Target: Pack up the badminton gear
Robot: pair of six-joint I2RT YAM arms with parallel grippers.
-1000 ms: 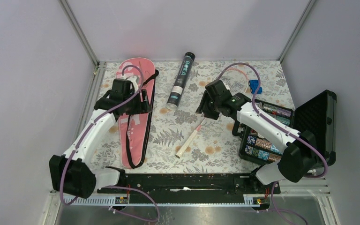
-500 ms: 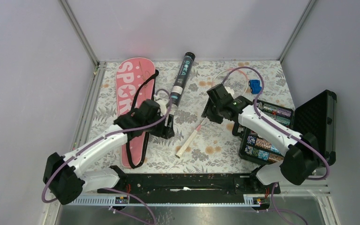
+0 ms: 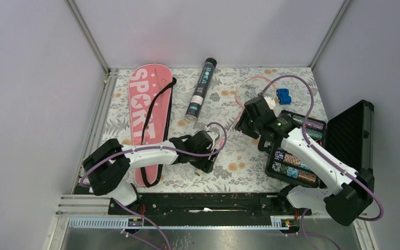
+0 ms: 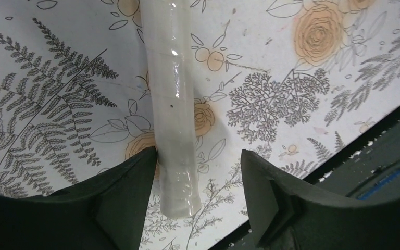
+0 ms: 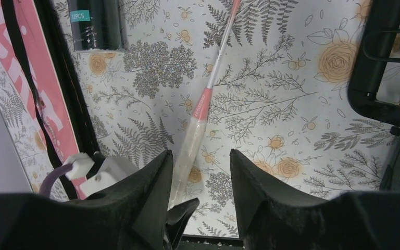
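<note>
One pink-framed racket lies on the floral table, its pink and white shaft (image 5: 208,86) running down to a cream handle (image 4: 171,104). My left gripper (image 4: 198,179) is open around the handle's butt end, the left finger touching it; in the top view it (image 3: 208,152) covers the handle. My right gripper (image 5: 202,172) is open and empty above the shaft, near the racket's head (image 3: 252,119). The black tube with teal print (image 3: 200,88) lies at the back middle. The long pink "SPORT" bag (image 3: 141,112) lies at the left. A second racket is not in view.
An open black case of patterned rolls (image 3: 297,151) stands at the right, close to my right arm. A small blue toy (image 3: 283,96) lies behind it. A small white thing (image 3: 181,123) lies on the near rail. A black rail (image 3: 208,202) borders the near edge.
My left arm has swung from over the pink bag to the right and down onto the racket handle. My right gripper has moved a little to the right.
</note>
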